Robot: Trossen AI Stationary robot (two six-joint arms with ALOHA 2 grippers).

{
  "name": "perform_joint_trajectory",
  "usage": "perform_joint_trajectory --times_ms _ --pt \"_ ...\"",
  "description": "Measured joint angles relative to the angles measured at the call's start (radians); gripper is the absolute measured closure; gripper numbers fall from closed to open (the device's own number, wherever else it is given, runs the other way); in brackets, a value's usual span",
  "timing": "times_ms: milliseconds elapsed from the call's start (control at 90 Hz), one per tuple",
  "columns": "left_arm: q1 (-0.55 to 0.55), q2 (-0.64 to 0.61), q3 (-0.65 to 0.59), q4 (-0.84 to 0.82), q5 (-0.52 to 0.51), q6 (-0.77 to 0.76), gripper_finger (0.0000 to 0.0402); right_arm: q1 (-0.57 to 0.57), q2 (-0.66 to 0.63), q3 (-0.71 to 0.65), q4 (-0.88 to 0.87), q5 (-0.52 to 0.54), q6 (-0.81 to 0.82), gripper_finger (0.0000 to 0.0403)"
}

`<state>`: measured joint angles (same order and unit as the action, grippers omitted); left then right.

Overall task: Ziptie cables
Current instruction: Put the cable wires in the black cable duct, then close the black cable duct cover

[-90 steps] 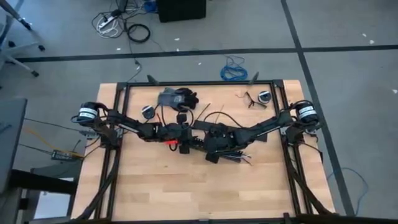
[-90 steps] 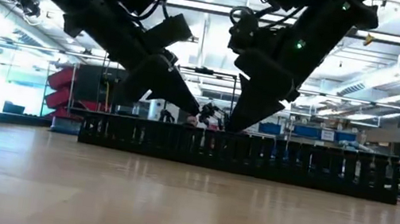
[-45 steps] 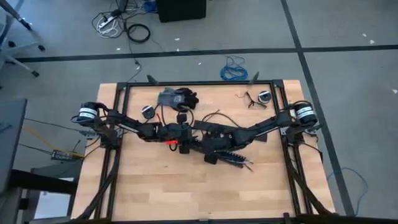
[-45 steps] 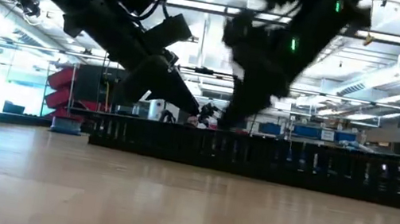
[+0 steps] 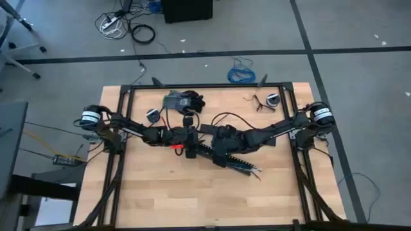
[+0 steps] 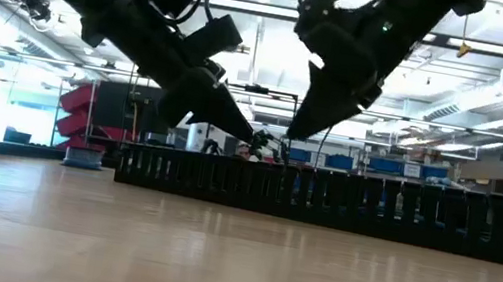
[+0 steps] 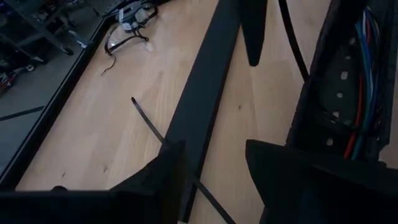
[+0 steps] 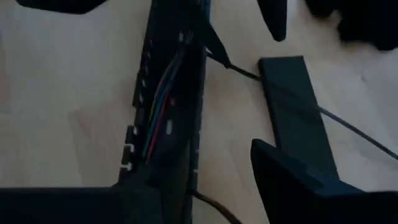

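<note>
Both claws, left (image 5: 191, 142) and right (image 5: 217, 151), hang open mid-table over the black slotted plastic duct (image 8: 166, 93) holding the thin coloured wires (image 8: 160, 99). Keep the wires bunched before threading the thin black zip tie (image 7: 149, 123).

Table (image 5: 167, 186): light wood grain, framed in black. Slotted channel (image 8: 168, 93): black, with a regular row of slots along its side. Cables (image 8: 160, 99) in the channel: red, blue, green and grey strands. Flat strip (image 7: 202, 93): plain black. Zip tie (image 7: 149, 121): black. Blue coiled cable (image 5: 241, 70): seen on grey floor, upper centre of the high view. Left gripper (image 5: 192, 140): black, beside 1 red mark.
</note>
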<state>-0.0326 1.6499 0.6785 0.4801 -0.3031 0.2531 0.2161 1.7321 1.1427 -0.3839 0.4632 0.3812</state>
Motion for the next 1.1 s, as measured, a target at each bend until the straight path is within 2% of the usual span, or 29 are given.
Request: perform_joint_trajectory --times_ms 111,244,389,511,633,744,856,933,1011,1100 --pt "0.0 0.0 0.0 0.001 0.0 0.0 0.0239 0.003 -0.002 0.0 -0.002 0.092 -0.053 0.0237" --pt "0.0 0.0 0.0 0.001 0.0 -0.003 0.0239 0.005 -0.037 0.0 0.137 0.165 -0.218 0.0238" --pt "0.0 0.0 0.0 0.0 0.0 -0.003 0.0239 0.004 -0.119 0.0 0.243 0.217 -0.37 0.0238" --pt "0.0 0.0 0.0 0.0 0.0 -0.003 0.0239 0.015 -0.215 0.0 0.233 0.245 -0.38 0.0238" --pt "0.0 0.0 0.0 0.0 0.0 -0.003 0.0239 0.062 -0.29 0.0 0.164 0.209 -0.319 0.0238" --pt "0.0 0.0 0.0 0.0 0.0 -0.003 0.0239 0.104 -0.319 0.0 0.06 0.113 -0.187 0.0239" --pt "0.0 0.0 0.0 0.001 0.0 -0.002 0.0239 0.132 -0.281 -0.054 0.019 0.108 -0.059 0.0244" --pt "0.0 0.0 0.0 0.001 0.0 -0.002 0.0239 0.131 -0.223 -0.108 0.073 0.112 -0.042 0.0254" --pt "0.0 0.0 0.0 0.001 0.0 -0.005 0.0239 0.121 -0.177 -0.137 0.187 0.065 -0.064 0.0282" --pt "0.0 0.0 0.0 0.0 0.0 -0.026 0.0239 0.1 -0.122 -0.171 0.252 -0.023 -0.061 0.0353"
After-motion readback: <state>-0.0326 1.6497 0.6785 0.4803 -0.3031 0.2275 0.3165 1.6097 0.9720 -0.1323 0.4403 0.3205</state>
